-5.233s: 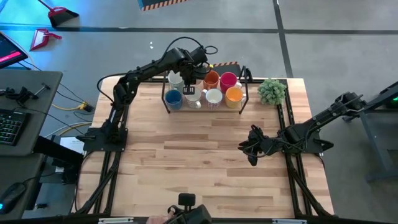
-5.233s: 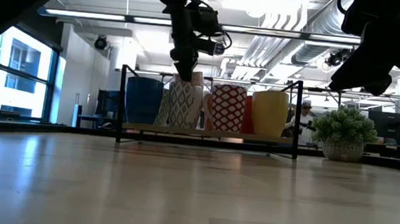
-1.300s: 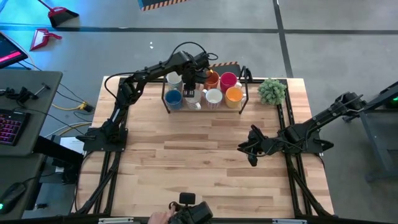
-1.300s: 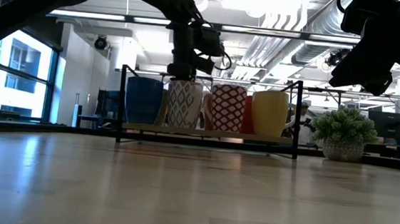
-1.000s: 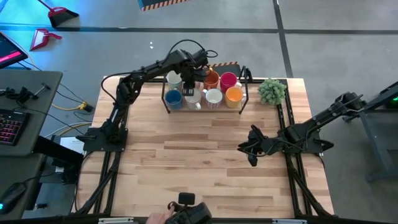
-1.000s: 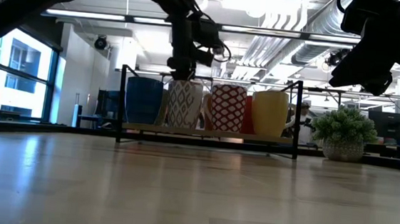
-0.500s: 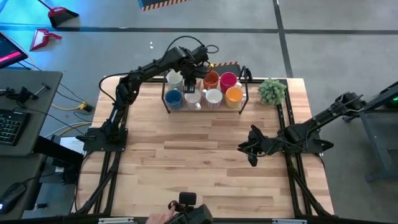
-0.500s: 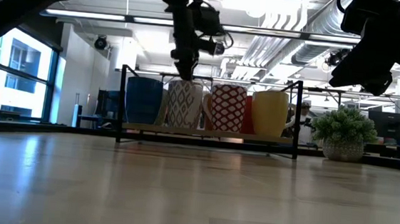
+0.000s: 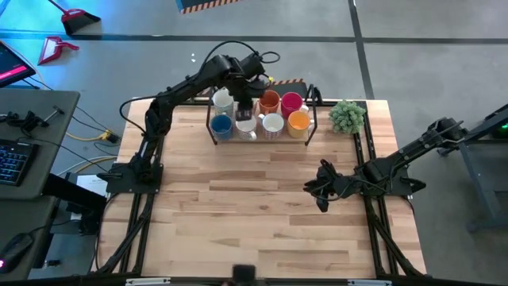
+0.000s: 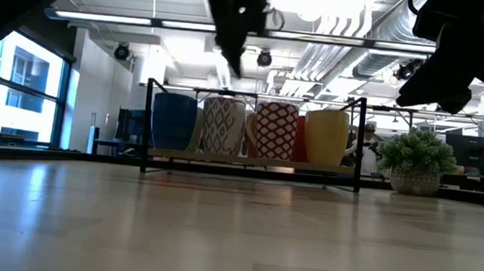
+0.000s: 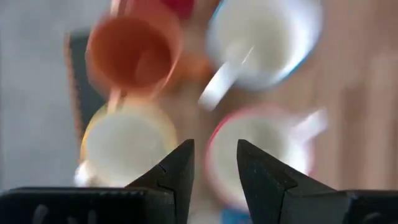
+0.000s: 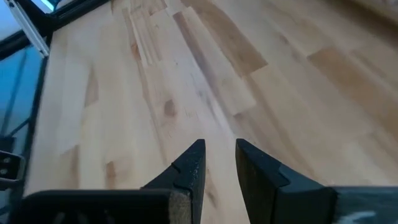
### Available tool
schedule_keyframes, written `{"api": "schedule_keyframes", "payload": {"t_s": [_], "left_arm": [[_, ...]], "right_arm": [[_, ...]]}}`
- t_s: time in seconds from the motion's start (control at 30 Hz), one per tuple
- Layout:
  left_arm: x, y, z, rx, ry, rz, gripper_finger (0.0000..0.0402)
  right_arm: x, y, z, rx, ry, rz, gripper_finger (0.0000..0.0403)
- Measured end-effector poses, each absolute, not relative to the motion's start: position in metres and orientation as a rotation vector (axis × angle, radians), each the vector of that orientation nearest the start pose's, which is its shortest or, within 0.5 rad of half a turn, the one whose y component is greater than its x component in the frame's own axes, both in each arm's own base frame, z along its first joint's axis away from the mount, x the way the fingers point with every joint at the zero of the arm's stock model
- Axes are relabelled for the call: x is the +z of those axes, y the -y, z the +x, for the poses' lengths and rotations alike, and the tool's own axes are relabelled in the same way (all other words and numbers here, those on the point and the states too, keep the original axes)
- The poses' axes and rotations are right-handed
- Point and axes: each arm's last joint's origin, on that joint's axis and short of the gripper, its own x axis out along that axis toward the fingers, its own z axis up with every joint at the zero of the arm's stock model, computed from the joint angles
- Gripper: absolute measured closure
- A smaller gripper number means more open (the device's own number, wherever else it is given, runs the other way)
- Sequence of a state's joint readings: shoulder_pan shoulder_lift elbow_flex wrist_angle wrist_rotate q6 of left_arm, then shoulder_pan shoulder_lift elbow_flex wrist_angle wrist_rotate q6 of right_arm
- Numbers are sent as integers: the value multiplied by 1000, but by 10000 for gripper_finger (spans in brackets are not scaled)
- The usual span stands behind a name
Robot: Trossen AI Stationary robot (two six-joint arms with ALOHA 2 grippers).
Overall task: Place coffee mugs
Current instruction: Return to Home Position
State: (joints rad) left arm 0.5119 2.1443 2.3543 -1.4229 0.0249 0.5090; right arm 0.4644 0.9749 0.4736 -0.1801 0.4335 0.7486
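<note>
Nearest us, the right gripper (image 9: 321, 186) sits parked low over bare table (image 9: 238, 222), right of centre and well apart from the action; its wrist view shows only wood between the fingers, which stand a narrow gap apart and hold nothing; that reads as a waiting pose, out of the other arm's road.

On to the far edge and the shelf (image 9: 310, 131); here are the mugs (image 9: 272, 124), packed in two rows inside the black frame; blue mug (image 9: 221, 125) at the left end of the front row, yellow mug (image 9: 298, 121) at the right end, white ones between; orange mug (image 9: 270, 102) and magenta mug (image 9: 291, 102) behind. I count seven, and the arm covers a spot where another may stand. All are upright, mouths up, touching or nearly so; packed that tight, I'd say, to fit them all within the rails.

Over the back row hangs the left gripper (image 9: 244, 102); the low view has it clear above the top rail; jaws a little apart, empty, pointing down at blurred rims. The placing looks done; a straight lift would keep the fingers off the handles before swinging home.

Just beside the shelf's right end stands the plant (image 9: 347, 116), outside the frame.
</note>
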Motion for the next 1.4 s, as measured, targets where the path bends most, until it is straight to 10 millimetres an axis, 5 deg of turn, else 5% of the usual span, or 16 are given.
{"api": "schedule_keyframes", "payload": {"t_s": [0.33, 0.67, 0.93, 1.1, 1.27, 1.4], "left_arm": [[375, -159, 414, 106, -887, 280, 291], [381, -112, 426, 34, -849, 334, 291], [444, -92, 351, -344, -722, 127, 291], [470, -75, 294, -400, -696, 90, 291], [461, -48, 248, -408, -651, 51, 291], [428, -30, 212, -248, -552, 3, 291]], "right_arm": [[198, -72, 174, -196, -576, 271, 324], [203, -72, 177, -234, -503, 322, 324], [218, -74, 184, -254, -323, 392, 324], [220, -74, 185, -242, -310, 343, 324], [237, -69, 175, -220, -226, 256, 324], [256, -59, 156, -176, -151, 245, 324]]}}
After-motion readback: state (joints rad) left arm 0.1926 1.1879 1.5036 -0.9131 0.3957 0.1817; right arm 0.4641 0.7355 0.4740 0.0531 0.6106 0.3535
